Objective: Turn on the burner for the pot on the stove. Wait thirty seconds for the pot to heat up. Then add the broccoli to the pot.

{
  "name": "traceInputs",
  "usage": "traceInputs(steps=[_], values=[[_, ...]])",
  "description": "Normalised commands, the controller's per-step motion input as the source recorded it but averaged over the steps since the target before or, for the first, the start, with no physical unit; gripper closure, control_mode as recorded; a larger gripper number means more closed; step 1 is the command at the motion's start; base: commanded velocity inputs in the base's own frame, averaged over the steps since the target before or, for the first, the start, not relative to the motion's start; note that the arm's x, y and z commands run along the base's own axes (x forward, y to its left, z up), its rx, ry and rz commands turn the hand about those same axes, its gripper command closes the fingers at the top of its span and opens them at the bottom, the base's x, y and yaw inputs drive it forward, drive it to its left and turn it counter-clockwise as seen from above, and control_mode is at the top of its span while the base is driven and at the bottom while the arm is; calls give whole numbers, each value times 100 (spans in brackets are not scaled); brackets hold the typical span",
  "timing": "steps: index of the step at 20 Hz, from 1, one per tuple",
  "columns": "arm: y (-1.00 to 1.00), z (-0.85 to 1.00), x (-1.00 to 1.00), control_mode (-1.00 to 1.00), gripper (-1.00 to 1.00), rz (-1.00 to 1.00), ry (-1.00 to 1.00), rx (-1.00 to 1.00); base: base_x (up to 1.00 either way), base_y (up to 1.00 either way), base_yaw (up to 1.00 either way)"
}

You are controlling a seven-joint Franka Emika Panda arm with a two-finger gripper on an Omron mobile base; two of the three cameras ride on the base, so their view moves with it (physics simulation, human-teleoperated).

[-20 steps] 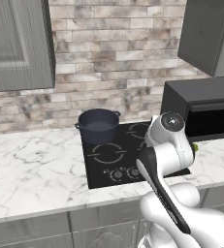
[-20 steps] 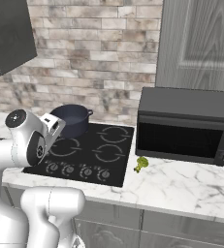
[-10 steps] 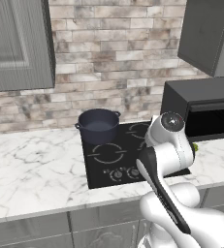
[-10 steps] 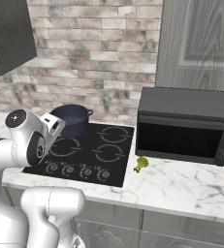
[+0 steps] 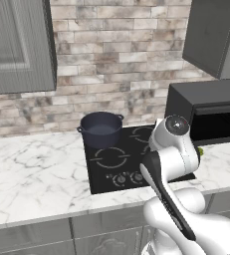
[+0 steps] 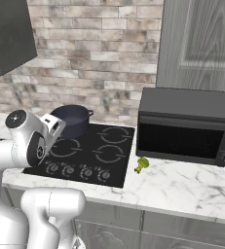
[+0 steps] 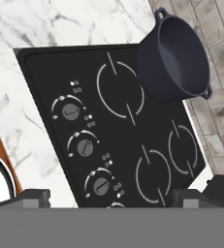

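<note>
The dark blue-grey pot [image 5: 101, 128] [image 6: 72, 119] stands on the back left ring of the black stove [image 5: 136, 162] [image 6: 102, 156]. In the hand view the pot [image 7: 174, 53] is at the top right, and its inside looks bare. My gripper [image 7: 111, 199] hovers open above the stove [image 7: 133, 131], over the row of knobs [image 7: 85, 147], with nothing between its fingers. The broccoli [image 6: 142, 164] lies on the marble counter just right of the stove, in front of the microwave. In the left base view the broccoli [image 5: 200, 151] peeks out from behind my arm.
A black microwave [image 6: 184, 129] [image 5: 208, 114] sits on the counter right of the stove. Grey wall cabinets [image 5: 17, 45] hang above on both sides. The marble counter [image 5: 32, 169] stretches to the left of the stove.
</note>
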Motion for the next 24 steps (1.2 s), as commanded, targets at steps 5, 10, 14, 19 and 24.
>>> traceInputs(steps=[5, 10, 14, 19, 24], values=[[0, 0, 0, -100, -100, 0, 0, 0, 0, 0, 0], [0, 0, 0, -100, -100, 0, 0, 0, 0, 0, 0], [0, 0, 0, -100, -100, 0, 0, 0, 0, 0, 0], [0, 0, 0, -100, -100, 0, 0, 0, 0, 0, 0], [0, 0, 0, -100, -100, 0, 0, 0, 0, 0, 0]])
